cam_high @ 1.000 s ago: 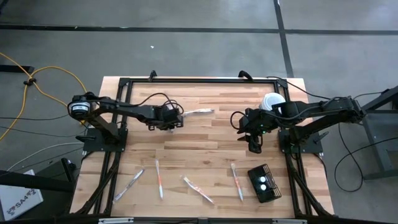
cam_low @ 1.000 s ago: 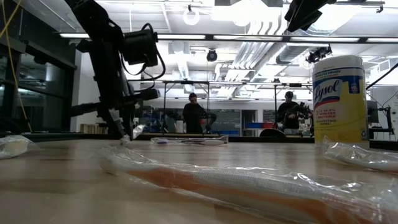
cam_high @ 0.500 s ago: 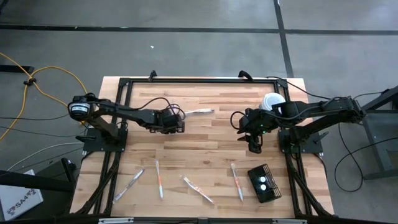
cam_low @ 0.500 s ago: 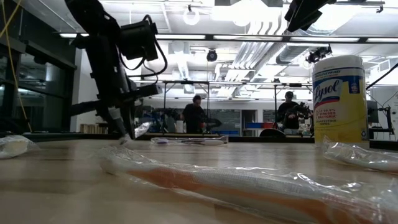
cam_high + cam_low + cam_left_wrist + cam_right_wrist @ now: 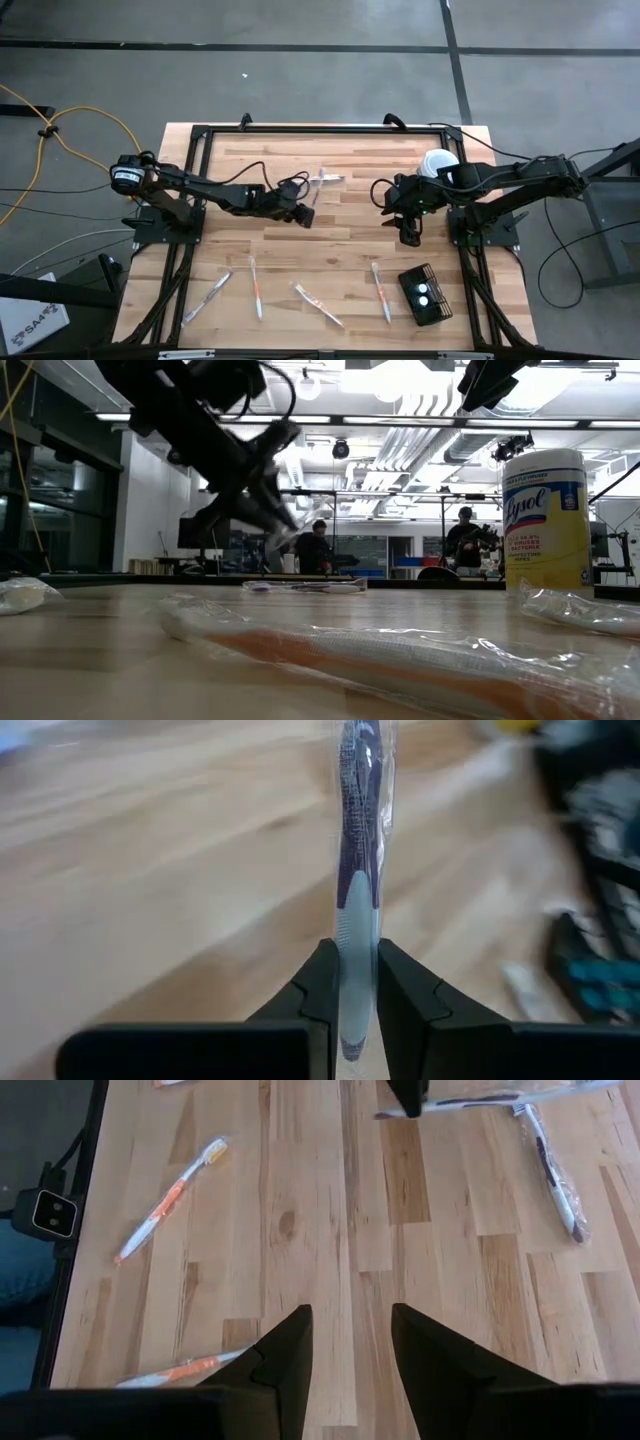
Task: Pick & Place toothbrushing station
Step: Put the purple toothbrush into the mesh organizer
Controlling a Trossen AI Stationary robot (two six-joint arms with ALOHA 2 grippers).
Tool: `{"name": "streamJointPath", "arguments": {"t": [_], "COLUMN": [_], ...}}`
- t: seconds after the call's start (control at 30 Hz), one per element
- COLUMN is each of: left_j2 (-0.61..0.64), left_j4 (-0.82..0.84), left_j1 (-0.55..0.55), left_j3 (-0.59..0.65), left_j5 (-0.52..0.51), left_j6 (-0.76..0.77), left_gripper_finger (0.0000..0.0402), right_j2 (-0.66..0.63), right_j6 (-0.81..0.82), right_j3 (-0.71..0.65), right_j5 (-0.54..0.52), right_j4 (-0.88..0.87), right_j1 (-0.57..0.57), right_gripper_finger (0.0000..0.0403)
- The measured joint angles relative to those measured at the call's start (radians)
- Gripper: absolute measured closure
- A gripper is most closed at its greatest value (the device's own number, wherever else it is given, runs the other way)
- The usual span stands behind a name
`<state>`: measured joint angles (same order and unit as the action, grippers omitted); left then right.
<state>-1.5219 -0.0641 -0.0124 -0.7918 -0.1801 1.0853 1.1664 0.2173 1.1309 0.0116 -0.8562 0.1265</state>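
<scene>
Fingers of the left gripper pinch a light, slippery wrapped toothbrush by its handle, the right gripper waits open, and the stiff wire basket sits near the worktop's right corner.

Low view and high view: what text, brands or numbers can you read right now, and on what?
"Lysol": on the label of the yellow canister, low view.
Smaller print beneath that brand name: too blurred to read.
White sheet at the high view's bottom-left corner, on the floor beside the table: bears dark lettering, beginning "SA".
Wrapped toothbrushes: no legible print.
</scene>
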Motion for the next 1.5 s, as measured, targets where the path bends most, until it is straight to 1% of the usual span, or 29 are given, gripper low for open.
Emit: {"name": "streamJointPath", "arguments": {"t": [0.13, 0.37, 0.53, 0.63, 0.73, 0.8, 0.93, 1.23, 1.5], "left_j2": [0.0, 0.0, 0.0, 0.0, 0.0, 0.0, 0.0, 0.0, 0.0], "left_j4": [-0.105, -0.298, -0.398, -0.448, -0.462, -0.46, -0.46, -0.456, -0.45], "left_j1": [-0.034, -0.082, -0.116, -0.138, -0.164, -0.181, -0.21, -0.28, -0.315], "left_j3": [0.0, 0.0, 0.0, 0.0, 0.0, 0.0, 0.0, 0.0, 0.0], "left_j5": [0.018, 0.083, 0.083, 0.049, -0.012, -0.034, -0.037, -0.038, -0.076], "left_j6": [-0.082, -0.216, -0.281, -0.328, -0.387, -0.429, -0.49, -0.659, -0.677], "left_gripper_finger": [0.0367, 0.0367, 0.0367, 0.0367, 0.0367, 0.0367, 0.0367, 0.0367, 0.0367], "right_j2": [0.0, 0.0, 0.012, 0.032, 0.062, 0.082, 0.113, 0.117, 0.117], "right_j6": [0.0, 0.0, 0.0, 0.0, -0.002, -0.002, -0.009, -0.038, -0.039], "right_j3": [0.0, 0.0, 0.0, 0.0, 0.0, 0.0, -0.001, -0.001, -0.001], "right_j5": [0.005, 0.104, 0.092, 0.094, 0.091, 0.072, 0.029, -0.033, -0.033], "right_j4": [0.008, 0.101, 0.137, 0.166, 0.222, 0.262, 0.317, 0.444, 0.478], "right_j1": [0.0, 0.0, 0.028, 0.042, 0.058, 0.069, 0.078, 0.077, 0.077], "right_gripper_finger": [0.0273, 0.0273, 0.0273, 0.0273, 0.0273, 0.0273, 0.0273, 0.0273, 0.0273]}}
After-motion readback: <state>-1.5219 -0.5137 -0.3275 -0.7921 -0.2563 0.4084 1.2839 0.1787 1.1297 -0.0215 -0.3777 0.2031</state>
